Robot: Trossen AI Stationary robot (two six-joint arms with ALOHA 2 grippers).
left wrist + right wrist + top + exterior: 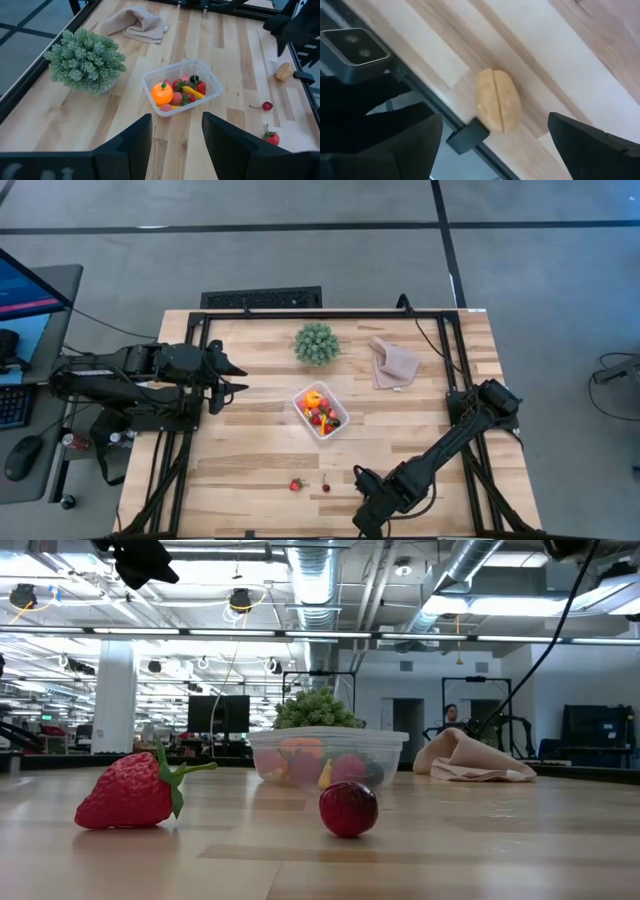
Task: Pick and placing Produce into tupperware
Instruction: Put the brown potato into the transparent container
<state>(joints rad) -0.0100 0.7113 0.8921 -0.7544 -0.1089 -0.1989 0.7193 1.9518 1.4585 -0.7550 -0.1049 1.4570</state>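
Observation:
The clear tupperware (322,411) stands mid-table and holds several toy fruits, among them an orange (162,93) and a yellow piece. A strawberry (295,484) and a dark red cherry (326,487) lie on the wood near the table's near edge, and both show large in the low view, strawberry (130,792) and cherry (348,810). A tan walnut-like piece (498,100) lies at the near edge beside a black bracket. My right gripper (495,120) is open above it, a finger on either side, not touching. My left gripper (176,120) waits open at the table's left side (238,378).
A green spiky plant (316,343) stands behind the tupperware, and a beige cloth (393,363) lies to its right. A black frame (300,314) runs around the table top. Bare wood lies between the tupperware and the loose fruits.

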